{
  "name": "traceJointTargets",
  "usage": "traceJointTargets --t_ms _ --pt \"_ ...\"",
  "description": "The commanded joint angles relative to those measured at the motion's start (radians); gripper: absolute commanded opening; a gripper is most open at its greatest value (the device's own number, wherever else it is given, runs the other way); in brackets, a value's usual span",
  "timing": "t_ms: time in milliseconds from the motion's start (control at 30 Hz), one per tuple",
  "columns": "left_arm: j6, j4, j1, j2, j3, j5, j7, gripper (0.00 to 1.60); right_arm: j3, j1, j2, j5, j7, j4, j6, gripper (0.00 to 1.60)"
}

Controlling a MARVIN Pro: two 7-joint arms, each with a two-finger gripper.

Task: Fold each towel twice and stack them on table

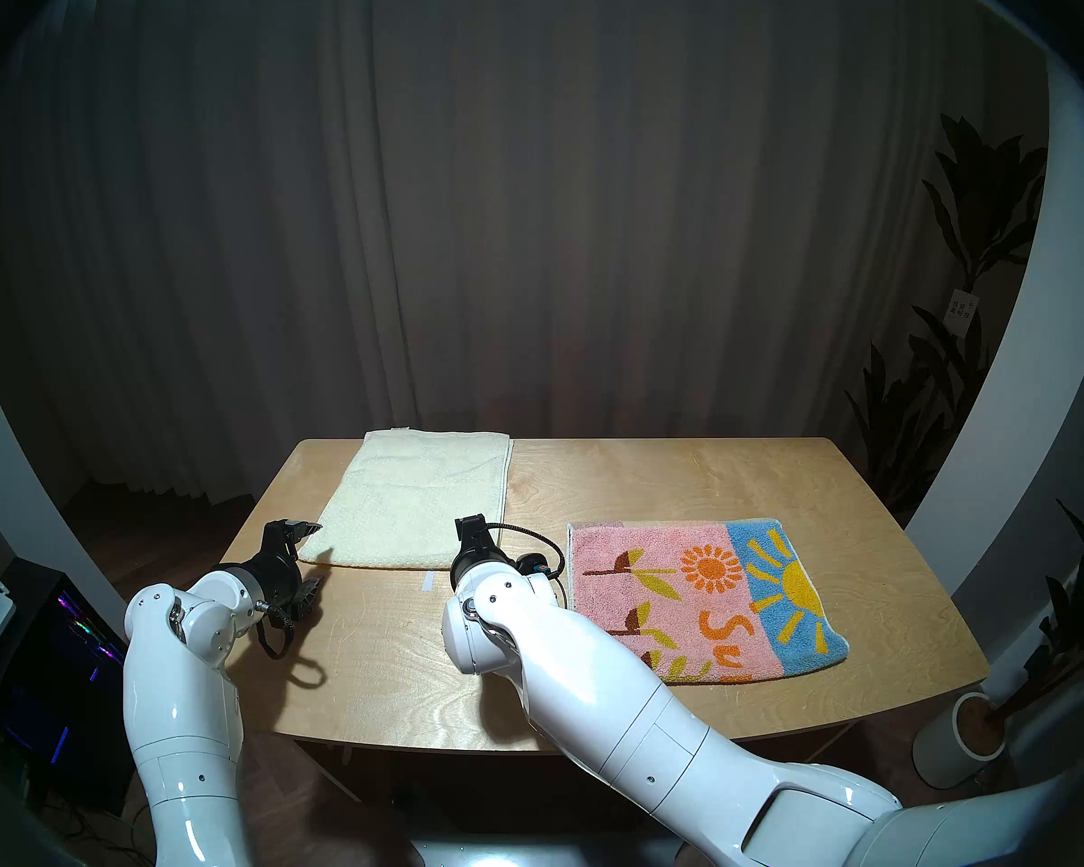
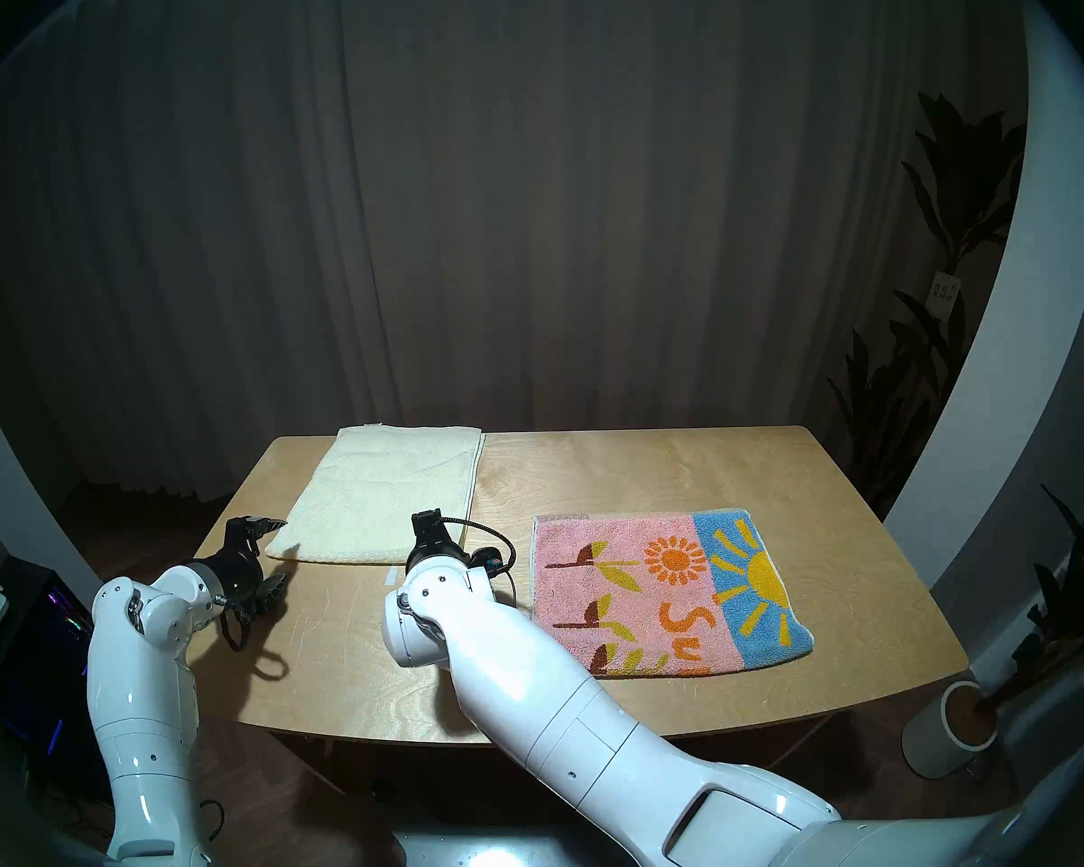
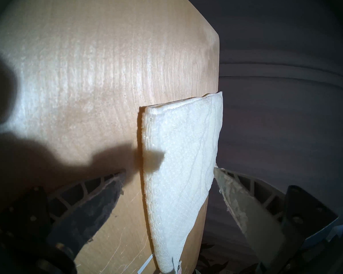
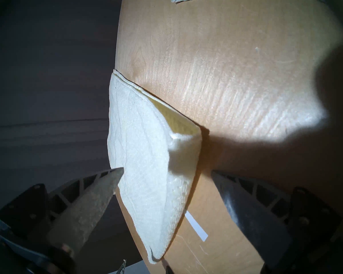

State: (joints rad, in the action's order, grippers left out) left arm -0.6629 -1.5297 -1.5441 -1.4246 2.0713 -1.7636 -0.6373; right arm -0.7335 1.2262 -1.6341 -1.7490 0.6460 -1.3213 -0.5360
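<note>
The plain cream-yellow terry towel with its dotted texture (image 1: pixel 414 503) lay flat at the far left of the light plywood surface (image 1: pixel 589 490), its far edge reaching the surface's back edge; its stitched hem ran along the right side, where the wrist view showed two layers. The pink and blue terry towel (image 1: pixel 702 603), with a yellow sun, orange flower, and orange letters, lay flat to the right, well apart from it. The left gripper (image 1: pixel 307 556) hung by the cream towel's near-left corner, jaws spread wide and empty. The right gripper (image 4: pixel 166 190) hung by its near-right corner, jaws likewise spread, beside a strip of white tape (image 1: pixel 427 581).
</note>
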Motion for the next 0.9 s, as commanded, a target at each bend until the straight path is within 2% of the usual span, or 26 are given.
traceJointTargets --t_ms 0,267,867 --pt "-0.003 0.043 0.031 0.020 -0.018 0.018 0.003 1.60 -0.012 -0.039 -0.043 -0.006 0.009 0.046 -0.009 1.60" --pt "0.003 0.076 0.050 0.029 -0.035 0.039 -0.003 1.60 -0.012 -0.054 -0.059 -0.016 -0.010 0.094 0.002 1.60" --pt "0.019 0.171 0.088 0.056 -0.072 0.080 0.040 1.60 0.003 -0.085 -0.084 -0.026 -0.030 0.180 -0.006 1.58"
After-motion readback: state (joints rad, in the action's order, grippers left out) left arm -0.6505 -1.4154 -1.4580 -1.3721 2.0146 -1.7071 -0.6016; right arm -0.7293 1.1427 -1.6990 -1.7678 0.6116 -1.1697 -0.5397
